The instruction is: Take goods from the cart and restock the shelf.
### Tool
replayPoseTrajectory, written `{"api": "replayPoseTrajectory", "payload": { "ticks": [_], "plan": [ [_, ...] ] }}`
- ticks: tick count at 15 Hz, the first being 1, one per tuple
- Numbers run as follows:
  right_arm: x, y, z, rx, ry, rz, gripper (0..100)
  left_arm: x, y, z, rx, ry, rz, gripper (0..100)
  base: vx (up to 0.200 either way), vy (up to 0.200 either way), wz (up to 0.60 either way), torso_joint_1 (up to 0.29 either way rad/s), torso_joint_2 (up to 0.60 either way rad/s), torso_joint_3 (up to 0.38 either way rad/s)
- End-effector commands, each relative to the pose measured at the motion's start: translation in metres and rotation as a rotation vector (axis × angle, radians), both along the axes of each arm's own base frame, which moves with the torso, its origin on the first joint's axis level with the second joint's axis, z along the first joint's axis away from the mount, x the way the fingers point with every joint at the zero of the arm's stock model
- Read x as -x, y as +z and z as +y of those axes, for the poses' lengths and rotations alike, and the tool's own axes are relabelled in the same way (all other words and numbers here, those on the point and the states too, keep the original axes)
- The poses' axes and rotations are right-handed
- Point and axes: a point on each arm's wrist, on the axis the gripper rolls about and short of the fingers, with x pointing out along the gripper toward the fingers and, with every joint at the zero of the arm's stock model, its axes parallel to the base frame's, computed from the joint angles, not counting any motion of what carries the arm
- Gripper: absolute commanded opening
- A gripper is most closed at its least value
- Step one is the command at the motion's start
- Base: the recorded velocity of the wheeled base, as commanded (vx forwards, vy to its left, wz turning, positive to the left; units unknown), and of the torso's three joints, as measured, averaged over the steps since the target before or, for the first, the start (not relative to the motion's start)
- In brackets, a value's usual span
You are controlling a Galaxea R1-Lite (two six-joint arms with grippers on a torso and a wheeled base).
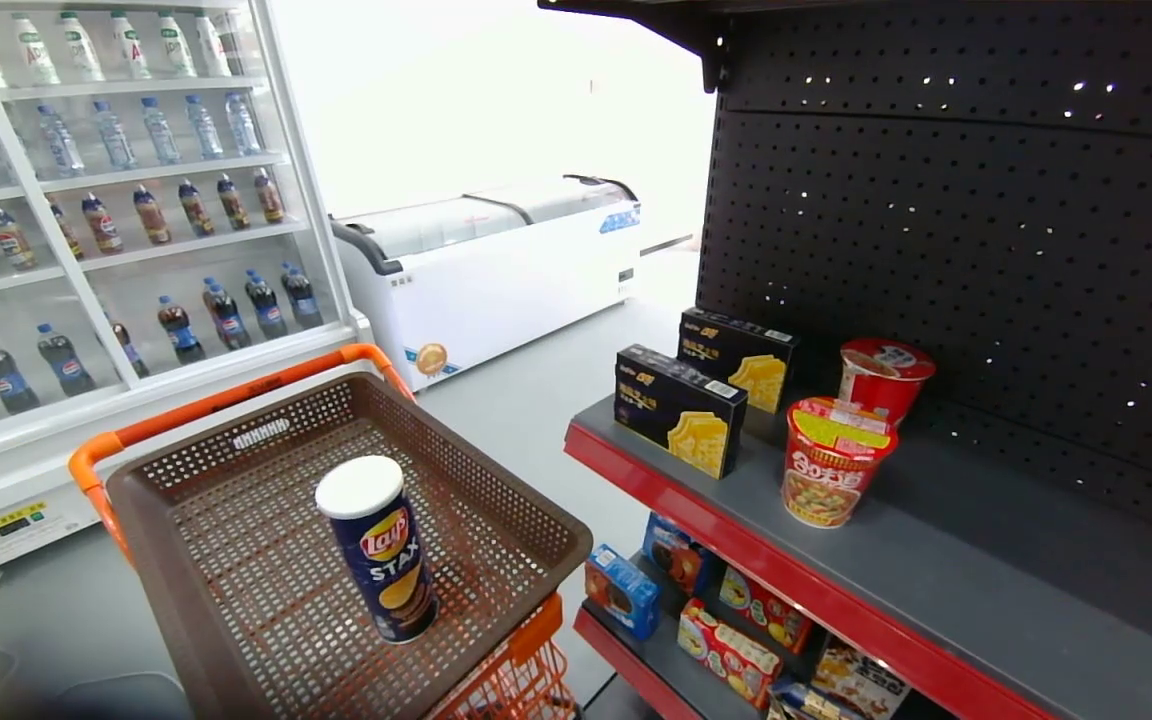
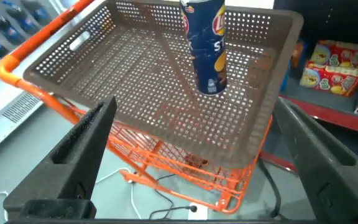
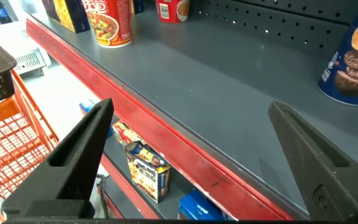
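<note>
The chips can (image 1: 376, 545) is standing upright near the middle of the brown cart basket (image 1: 236, 520), which is sitting just beside the shelf (image 1: 936, 560). The left tool (image 2: 194, 104) is hanging outside the basket, apart from the can, with its fingers spread wide and gripping nothing. The right tool (image 3: 191, 107) is hovering over the shelf's red front edge, likewise gaping wide and empty, while two dark boxes (image 1: 681, 410), two noodle cups (image 1: 831, 460) and a blue canister (image 3: 353, 59) are sitting on the grey shelf board.

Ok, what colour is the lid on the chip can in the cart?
White lid on a dark blue can, clearest in the head view.
</note>
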Motion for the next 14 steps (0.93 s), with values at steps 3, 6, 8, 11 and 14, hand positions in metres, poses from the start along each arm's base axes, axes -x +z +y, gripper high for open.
{"api": "replayPoseTrajectory", "payload": {
  "ticks": [3, 6, 8, 11, 14],
  "plan": [
    [0.0, 0.0, 0.0, 0.0, 0.001, 0.001, 100, -0.086, -0.005, -0.001, 0.009, -0.014, 0.23, 100, 0.0, 0.0, 0.0, 0.0, 0.0, 0.0],
    [0.0, 0.0, 0.0, 0.0, 0.001, 0.001, 100, -0.119, -0.013, -0.001, 0.031, -0.007, 0.234, 100, 0.0, 0.0, 0.0, 0.0, 0.0, 0.0],
    [0.0, 0.0, 0.0, 0.0, 0.001, 0.001, 100, -0.14, -0.016, -0.002, 0.03, -0.011, 0.219, 100, 0.0, 0.0, 0.0, 0.0, 0.0, 0.0],
    [0.0, 0.0, 0.0, 0.0, 0.001, 0.001, 100, -0.165, -0.027, -0.002, 0.048, -0.007, 0.205, 100, 0.0, 0.0, 0.0, 0.0, 0.0, 0.0],
    [0.0, 0.0, 0.0, 0.0, 0.003, 0.001, 100, -0.179, -0.033, -0.003, 0.07, -0.003, 0.154, 100, 0.0, 0.0, 0.0, 0.0, 0.0, 0.0]
  ]
}}
